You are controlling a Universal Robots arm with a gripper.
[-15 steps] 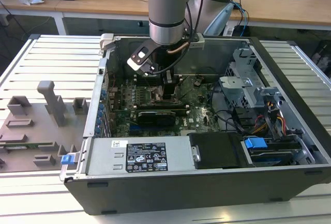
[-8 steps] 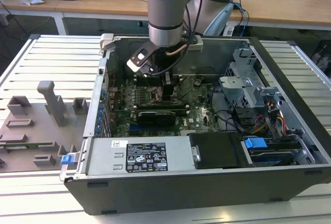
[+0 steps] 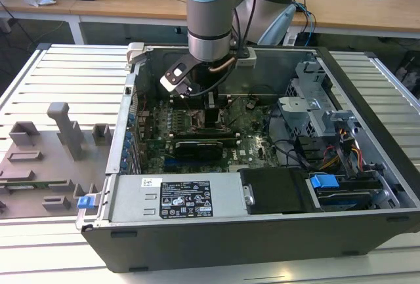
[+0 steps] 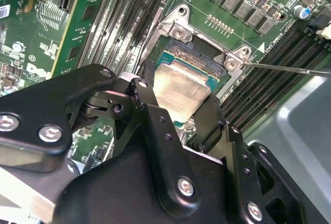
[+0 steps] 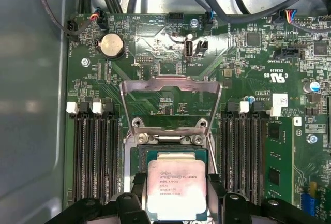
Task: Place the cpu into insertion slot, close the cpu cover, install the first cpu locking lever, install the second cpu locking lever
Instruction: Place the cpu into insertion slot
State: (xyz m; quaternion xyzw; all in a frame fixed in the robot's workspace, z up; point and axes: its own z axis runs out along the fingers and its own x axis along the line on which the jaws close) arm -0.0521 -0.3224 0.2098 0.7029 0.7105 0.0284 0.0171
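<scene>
Work is at the first step, I think. On the exterior view's left lies a grey holder board [image 3: 39, 166]; beside it the arm reaches into the open computer case [image 3: 262, 238]. The gripper [image 4: 181, 89] is clamped on the cpu [image 5: 177, 182], right over the insertion slot [image 4: 194, 61]; whether it is seated, I cannot tell. The cpu cover [image 5: 165, 84] stands open, and the levers are not yet installed.

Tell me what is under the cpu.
The insertion slot lies below the cpu; its rim and a dark strip show beyond the cpu's edge. The rest is covered.
</scene>
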